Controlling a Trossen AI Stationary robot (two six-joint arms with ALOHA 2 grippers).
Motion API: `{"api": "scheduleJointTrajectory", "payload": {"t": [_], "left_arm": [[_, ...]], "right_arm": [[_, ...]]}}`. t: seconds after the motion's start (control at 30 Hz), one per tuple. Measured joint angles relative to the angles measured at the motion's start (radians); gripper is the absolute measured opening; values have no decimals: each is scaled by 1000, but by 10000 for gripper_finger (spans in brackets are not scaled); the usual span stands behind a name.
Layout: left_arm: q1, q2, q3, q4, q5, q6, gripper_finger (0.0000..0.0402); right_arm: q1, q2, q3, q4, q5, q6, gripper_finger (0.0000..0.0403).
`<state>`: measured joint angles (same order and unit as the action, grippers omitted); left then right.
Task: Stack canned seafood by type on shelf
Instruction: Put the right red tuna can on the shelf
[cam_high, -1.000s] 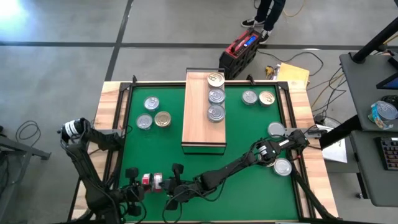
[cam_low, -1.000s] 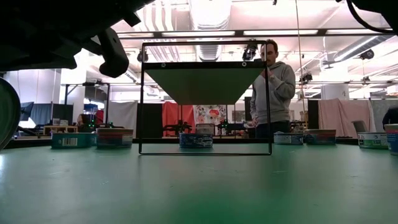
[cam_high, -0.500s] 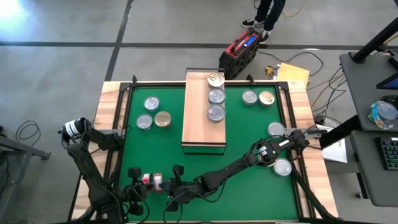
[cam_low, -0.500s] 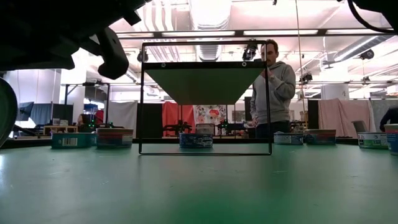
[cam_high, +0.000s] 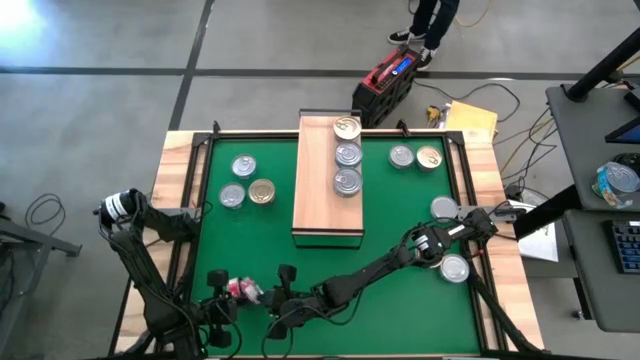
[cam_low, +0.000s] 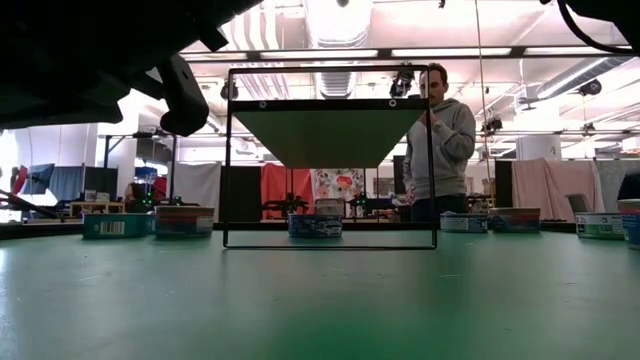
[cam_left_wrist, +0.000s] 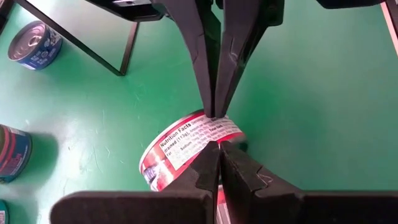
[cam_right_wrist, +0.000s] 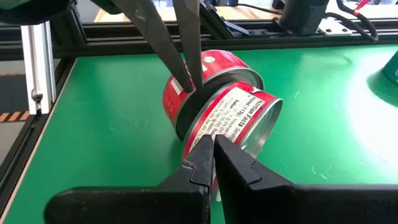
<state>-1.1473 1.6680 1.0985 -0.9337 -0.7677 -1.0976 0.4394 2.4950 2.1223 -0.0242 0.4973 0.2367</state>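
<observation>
1. You are seeing the red can (cam_high: 240, 290) sitting differently than a second ago: in the high view it is now tipped, and the dark rounded shape has left the low view's left edge.
2. You are looking at a can held tilted on its side above the green mat (cam_high: 400, 215) near the front edge, its axis slanting, well apart from the shelf (cam_high: 328, 180).
3. Both grippers are pressed together, tips meeting at the can: the left gripper (cam_left_wrist: 216, 144) is touching its paper label, and the right gripper (cam_right_wrist: 211, 144) is touching its wall.
4. The can is a short round metal cylinder with a bare silver end; the shelf is a long light-wood board carrying three tins (cam_high: 347, 154) in a row.
</observation>
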Motion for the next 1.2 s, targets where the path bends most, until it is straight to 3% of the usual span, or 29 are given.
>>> {"api": "scheduleJointTrajectory", "payload": {"t": [0.27,0.47,0.77,1.2], "left_arm": [[0,0,0,1,0,5,0],[-1,0,0,2,0,26,0],[-2,-1,0,2,0,54,0],[-4,-1,0,-1,0,74,0]], "right_arm": [[18,-6,1,0,17,54,9],[60,-11,59,-83,219,162,9],[112,-11,85,-157,387,321,9],[138,1,83,-107,394,372,9]]}}
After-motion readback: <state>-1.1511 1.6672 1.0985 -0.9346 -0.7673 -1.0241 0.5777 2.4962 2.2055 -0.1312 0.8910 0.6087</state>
